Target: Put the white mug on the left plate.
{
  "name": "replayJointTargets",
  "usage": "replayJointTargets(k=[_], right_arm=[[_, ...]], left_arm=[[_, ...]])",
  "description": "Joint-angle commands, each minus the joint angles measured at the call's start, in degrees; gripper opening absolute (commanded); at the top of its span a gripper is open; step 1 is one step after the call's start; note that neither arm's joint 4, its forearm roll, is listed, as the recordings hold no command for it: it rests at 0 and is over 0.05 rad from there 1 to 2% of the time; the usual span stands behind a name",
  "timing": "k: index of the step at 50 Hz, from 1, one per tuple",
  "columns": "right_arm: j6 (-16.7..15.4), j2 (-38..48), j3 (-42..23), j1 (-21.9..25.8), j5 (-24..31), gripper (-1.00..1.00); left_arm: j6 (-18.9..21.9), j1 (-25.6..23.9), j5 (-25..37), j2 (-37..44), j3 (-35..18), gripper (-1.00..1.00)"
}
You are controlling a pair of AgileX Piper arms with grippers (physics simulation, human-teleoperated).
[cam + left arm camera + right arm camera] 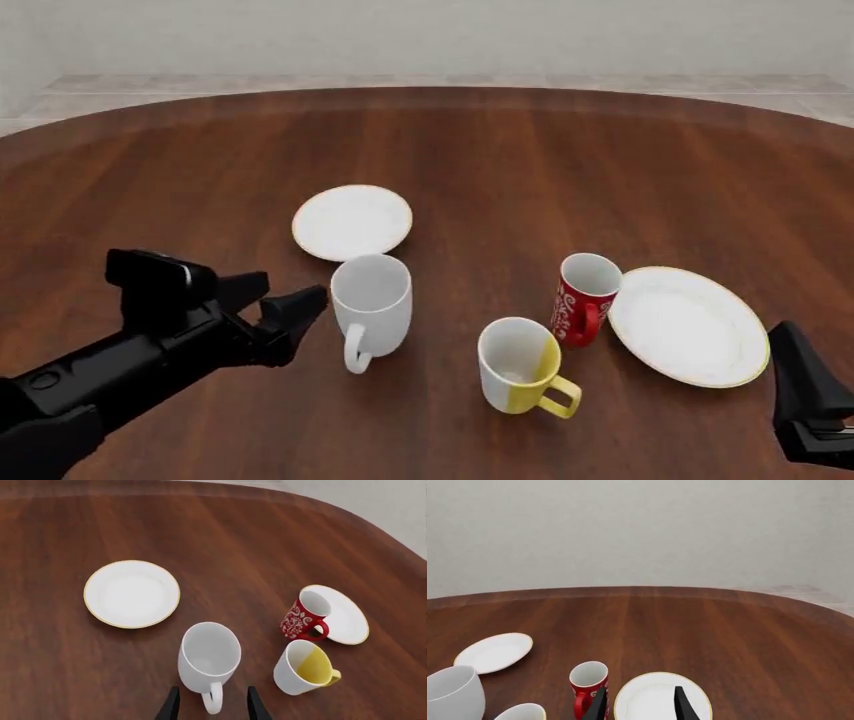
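The white mug (371,305) stands upright on the table, its loop handle (356,352) turned toward the arms' side. The left plate (352,222), small with a gold rim, lies just beyond it and holds nothing. My left gripper (296,290) is open, low and close to the mug's left. In the left wrist view the white mug (209,655) fills the near middle and its handle (212,700) sits between the spread fingertips of the left gripper (212,709), gaps on both sides. My right gripper (639,707) is open to the right of the larger plate, holding nothing.
A red mug with a white pattern (585,298) stands at the left edge of the larger gold-rimmed plate (707,335). A yellow-and-white mug (523,365) stands in front of the red mug, right of the white mug. The right gripper (801,380) stays at the front right corner.
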Motion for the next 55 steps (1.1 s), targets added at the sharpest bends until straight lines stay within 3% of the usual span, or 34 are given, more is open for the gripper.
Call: replayJointTargets(k=[1,46,55], right_arm=[[0.09,0.0,0.0,-0.11,-0.1,1.0],[0.62,-0.01,0.02,-0.66,-0.34,1.0],[0.62,-0.01,0.02,-0.63,-0.4,1.0]], left_arm=[[-0.26,-1.14,-2.04,2.8,-0.41,1.0],[-5.41,-4.22,-8.82,14.37,-0.92,1.0],[-4.87,-3.54,-9.16,14.82,-0.61,1.0]])
